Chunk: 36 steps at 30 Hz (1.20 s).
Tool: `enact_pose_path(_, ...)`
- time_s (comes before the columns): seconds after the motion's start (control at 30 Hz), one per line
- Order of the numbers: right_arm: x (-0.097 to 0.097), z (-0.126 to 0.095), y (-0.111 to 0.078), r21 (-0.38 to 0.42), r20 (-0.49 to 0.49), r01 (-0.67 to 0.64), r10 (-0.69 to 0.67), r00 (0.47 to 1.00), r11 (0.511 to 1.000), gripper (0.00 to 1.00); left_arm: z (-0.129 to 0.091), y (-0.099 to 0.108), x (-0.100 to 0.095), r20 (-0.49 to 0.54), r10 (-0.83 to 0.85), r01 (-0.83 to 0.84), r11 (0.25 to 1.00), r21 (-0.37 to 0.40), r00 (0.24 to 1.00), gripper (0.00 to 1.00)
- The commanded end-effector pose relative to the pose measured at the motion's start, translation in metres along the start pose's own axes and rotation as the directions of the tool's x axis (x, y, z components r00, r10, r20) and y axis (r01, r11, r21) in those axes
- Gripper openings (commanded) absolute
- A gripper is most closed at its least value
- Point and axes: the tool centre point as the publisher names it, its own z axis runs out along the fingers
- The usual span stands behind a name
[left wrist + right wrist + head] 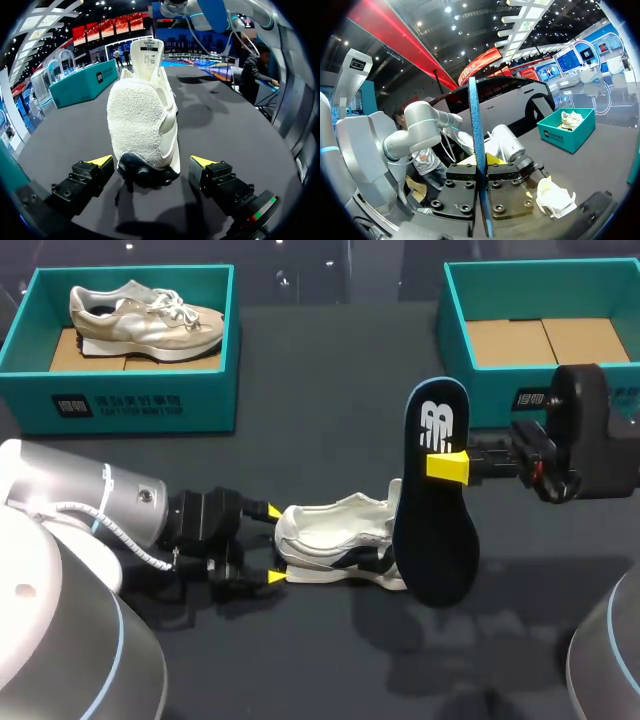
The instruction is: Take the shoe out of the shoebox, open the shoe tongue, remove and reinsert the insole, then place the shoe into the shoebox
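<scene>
Two teal cardboard boxes stand at the far side of the dark worktop [320, 390] in the head view. The left shoebox [130, 405] holds a beige-and-gold sneaker [140, 318]; the right shoebox [490, 400] shows only its brown cardboard floor. A white mesh running shoe [335, 540] sits on its sole on the worktop, nearer than both boxes and outside them. The left jaws stand wide open at its heel, a yellow fingertip [262, 510] on each side. The right jaws are closed on a dark navy foam insole [437, 540] with a white logo, held upright over the shoe's toe end; whether the two touch cannot be told.

From the left wrist, the shoe's [142, 125] fuzzy heel sits between the spread fingertips [100, 161], with a gap to each, and its tongue stands up.

From the right wrist, the insole [476, 135] shows edge-on, pinched between both fingers [507, 192]. The white shoe [555, 197] lies to the right of them on the worktop.
</scene>
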Motion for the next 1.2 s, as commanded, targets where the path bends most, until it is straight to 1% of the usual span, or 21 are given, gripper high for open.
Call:
enact_pose_path(0.03, 0.002, 0.001, -0.001, 0.0, 0.005, -0.001, 0.001, 1.0, 1.0, 0.0, -0.004, -0.012, -0.004, -0.025, -0.007, 0.004, 0.992, -0.124, 1.0, 1.0)
enact_pose_path(0.07, 0.002, 0.001, -0.001, 0.0, 0.005, -0.001, 0.001, 1.0, 1.0, 0.0, -0.004, -0.014, -0.006, -0.026, -0.019, 0.014, 0.986, -0.168, 0.999, 1.0)
enact_pose_path(0.1, 0.002, 0.001, -0.001, 0.0, 0.005, -0.001, 0.001, 1.0, 1.0, 0.0, -0.006, -0.016, -0.007, -0.037, -0.02, 0.014, 0.987, -0.163, 0.999, 1.0)
enact_pose_path(0.13, 0.002, 0.001, -0.001, 0.0, 0.005, -0.001, 0.001, 1.0, 1.0, 0.0, -0.009, -0.017, -0.009, -0.033, -0.045, 0.037, 0.977, -0.21, 0.998, 1.0)
enact_pose_path(0.17, 0.002, 0.001, -0.001, 0.0, 0.005, -0.001, 0.001, 1.0, 1.0, 0.0, -0.009, -0.019, -0.011, -0.032, -0.093, 0.082, 0.962, -0.261, 0.995, 1.0)
enact_pose_path(0.2, 0.002, 0.001, -0.001, 0.0, 0.005, -0.001, 0.001, 1.0, 1.0, 0.0, -0.01, -0.02, -0.015, -0.059, -0.167, 0.144, 0.948, -0.285, 0.984, 1.0)
enact_pose_path(0.23, 0.002, 0.001, -0.001, 0.0, 0.005, -0.001, 0.001, 1.0, 1.0, 0.0, -0.011, -0.02, -0.018, -0.069, -0.217, 0.184, 0.928, -0.324, 0.974, 1.0)
enact_pose_path(0.3, 0.002, 0.001, -0.001, 0.0, 0.005, -0.001, 0.001, 1.0, 1.0, 0.0, -0.014, -0.022, -0.019, -0.023, -0.219, 0.192, 0.897, -0.398, 0.975, 1.0)
enact_pose_path(0.73, 0.002, 0.001, -0.001, 0.0, 0.005, -0.001, 0.001, 1.0, 1.0, 0.0, -0.016, -0.023, -0.019, -0.031, -0.217, 0.187, 0.898, -0.399, 0.976, 1.0)
enact_pose_path(0.8, 0.002, 0.001, -0.001, 0.0, 0.005, -0.001, 0.001, 1.0, 1.0, 0.0, -0.017, -0.026, -0.019, -0.013, -0.19, 0.166, 0.886, -0.434, 0.982, 1.0)
enact_pose_path(0.93, 0.002, 0.001, -0.001, 0.0, 0.005, -0.001, 0.001, 1.0, 1.0, 0.0, -0.019, -0.032, -0.022, -0.041, -0.176, 0.13, 0.846, -0.518, 0.984, 1.0)
enact_pose_path(0.97, 0.002, 0.001, -0.001, 0.0, 0.005, -0.001, 0.001, 1.0, 1.0, 0.0, -0.019, -0.033, -0.023, -0.031, -0.17, 0.125, 0.828, -0.546, 0.985, 1.0)
enact_pose_path(1.03, 0.002, 0.001, -0.001, 0.0, 0.005, -0.001, 0.001, 1.0, 1.0, 0.0, -0.02, -0.036, -0.023, -0.049, -0.157, 0.101, 0.817, -0.568, 0.986, 1.0)
enact_pose_path(1.1, 0.002, 0.001, -0.001, 0.0, 0.005, -0.001, 0.001, 1.0, 1.0, 0.0, -0.02, -0.041, -0.023, -0.045, -0.148, 0.091, 0.792, -0.603, 0.988, 1.0)
enact_pose_path(1.2, 0.002, 0.001, -0.001, 0.0, 0.005, -0.001, 0.001, 1.0, 1.0, 0.0, -0.022, -0.048, -0.024, -0.082, -0.154, 0.068, 0.772, -0.632, 0.985, 1.0)
